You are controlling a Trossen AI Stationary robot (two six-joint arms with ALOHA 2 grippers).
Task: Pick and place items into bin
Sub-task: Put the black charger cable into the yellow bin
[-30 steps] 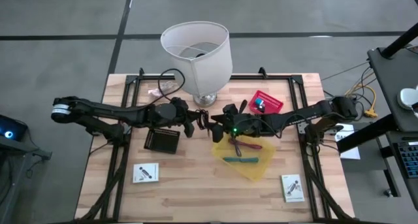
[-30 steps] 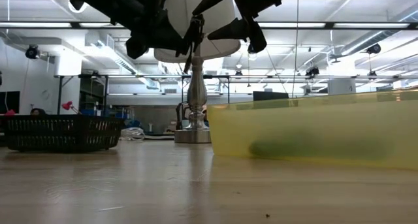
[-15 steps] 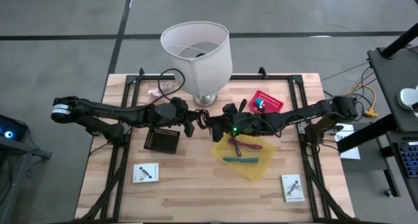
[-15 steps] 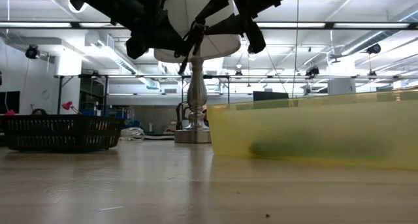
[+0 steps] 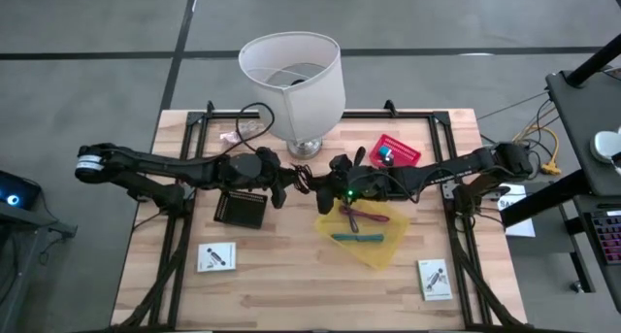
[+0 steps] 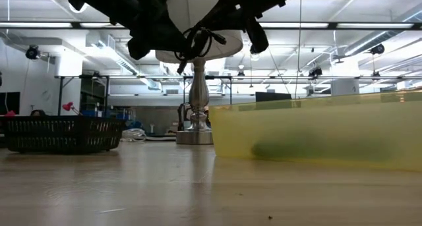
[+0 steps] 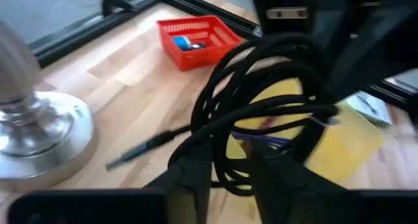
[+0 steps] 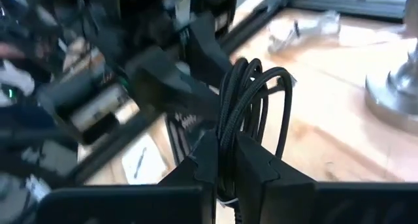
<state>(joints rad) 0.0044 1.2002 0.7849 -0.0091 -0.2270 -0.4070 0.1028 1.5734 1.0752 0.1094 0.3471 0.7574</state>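
A black cord loop [image 7: 261, 106] hangs in the air between my two grippers, above the table's middle and just left of the yellow bin [image 5: 380, 253]. My right gripper [image 8: 225, 165] is shut on the cord [image 8: 251, 100]. My left gripper [image 7: 232, 178] faces it from the table's left with its fingers apart and cord strands running between them. In the low view the cord [image 6: 198, 41] is high above the tabletop. A maroon tie [image 5: 364, 215] and a teal tie [image 5: 357, 238] lie in the bin. My left gripper has cord strands [image 7: 225, 160] passing between its parted fingers, which come level from the table's left; whether they touch the cord I cannot tell. My right gripper pinches the bundled strands at one side of the loop [image 8: 226, 140] between its two fingers, coming level from the table's right. The loop stands beyond the fingertips, lifted clear of the table.
A large white lamp [image 5: 293, 76] stands on its metal base at the far middle. A black basket [image 5: 241, 209] sits left of centre, a red basket [image 5: 395, 150] to the far right. White packets [image 5: 216, 257] [image 5: 435, 278] lie near the front edge.
My right gripper has shut on the cord loop; its fingers stood wide apart a second ago. The cord, which hung narrow below my left gripper, now spreads out as a loop between the two grippers. Both arms have stayed in place.
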